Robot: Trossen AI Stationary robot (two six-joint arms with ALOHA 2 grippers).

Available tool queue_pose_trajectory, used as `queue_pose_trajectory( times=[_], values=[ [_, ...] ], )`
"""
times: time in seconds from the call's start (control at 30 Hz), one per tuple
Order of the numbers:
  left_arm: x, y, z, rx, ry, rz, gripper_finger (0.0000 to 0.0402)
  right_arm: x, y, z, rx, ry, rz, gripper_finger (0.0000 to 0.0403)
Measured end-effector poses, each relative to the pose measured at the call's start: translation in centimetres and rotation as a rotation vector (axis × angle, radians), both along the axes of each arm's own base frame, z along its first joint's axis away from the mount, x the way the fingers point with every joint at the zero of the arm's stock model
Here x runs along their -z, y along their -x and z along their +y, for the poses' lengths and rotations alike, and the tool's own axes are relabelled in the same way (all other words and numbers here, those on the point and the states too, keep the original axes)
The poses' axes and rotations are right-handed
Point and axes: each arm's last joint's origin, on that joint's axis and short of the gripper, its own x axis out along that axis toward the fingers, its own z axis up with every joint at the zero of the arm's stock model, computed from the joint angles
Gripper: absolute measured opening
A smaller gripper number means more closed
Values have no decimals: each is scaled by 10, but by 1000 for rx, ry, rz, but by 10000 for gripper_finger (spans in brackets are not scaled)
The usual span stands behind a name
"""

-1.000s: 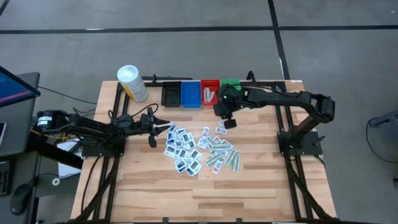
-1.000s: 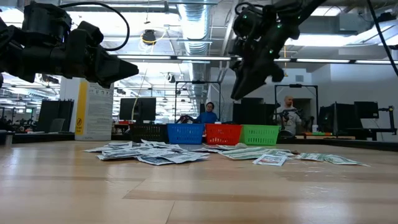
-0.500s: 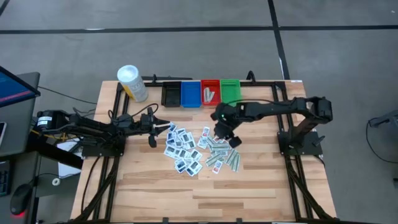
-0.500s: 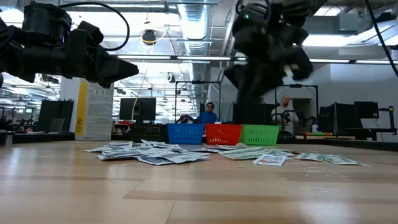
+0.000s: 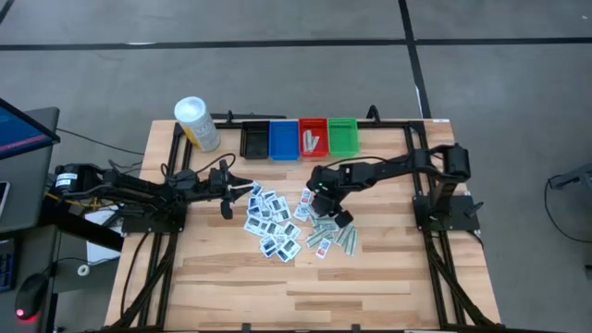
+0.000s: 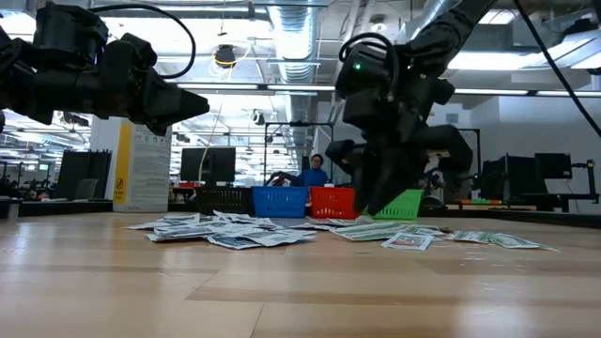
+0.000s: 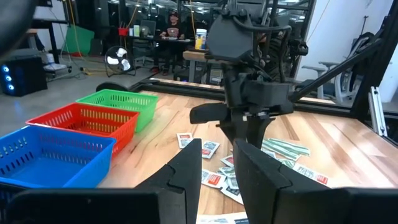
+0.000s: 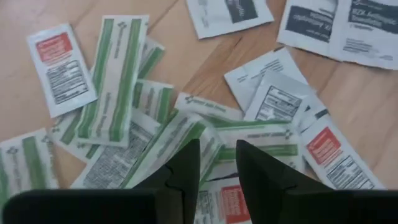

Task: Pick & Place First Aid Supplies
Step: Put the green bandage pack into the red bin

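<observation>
The first aid supplies (image 5: 289, 222) lie as a loose pile of small flat packets on the wooden table, also seen in the low view (image 6: 239, 233); white ones with red marks and green-striped strips (image 8: 115, 78) fill the right wrist view. My right gripper (image 5: 321, 208) (image 8: 217, 165) slants down just over the pile's right part, open by a narrow gap with nothing between its fingers; in the low view its tips (image 6: 368, 211) stand close above the packets. My left gripper (image 5: 228, 192) (image 7: 217, 171) waits level at the pile's left side, open and holding nothing.
Four small bins stand in a row at the far edge: black (image 5: 253, 141), blue (image 5: 283, 140), red (image 5: 313, 138) with a few packets inside, green (image 5: 342, 135). A white container with a yellow stripe and a white cap (image 5: 197, 123) stands at the far left. Bare wood (image 5: 305, 287) lies toward the near edge.
My right gripper has come away from above the red and green bins toward the table's near edge and gone down to the pile, tipping more steeply downward and rolling a little. Its finger gap looks unchanged. The packets have not moved.
</observation>
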Motion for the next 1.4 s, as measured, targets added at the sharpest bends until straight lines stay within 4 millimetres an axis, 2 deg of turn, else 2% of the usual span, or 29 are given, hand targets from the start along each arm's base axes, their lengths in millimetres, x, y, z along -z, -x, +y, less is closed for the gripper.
queue_pose_trajectory(
  times=[0.87,1.17,1.4],
  values=[
    [0,0,0,0,0,0,93,3,-1,-1,4,0,-1,98],
    [0,0,0,0,0,-1,93,17,8,0,12,4,-28,98],
    [0,0,0,0,0,0,93,19,10,0,16,6,-26,98]
  ],
)
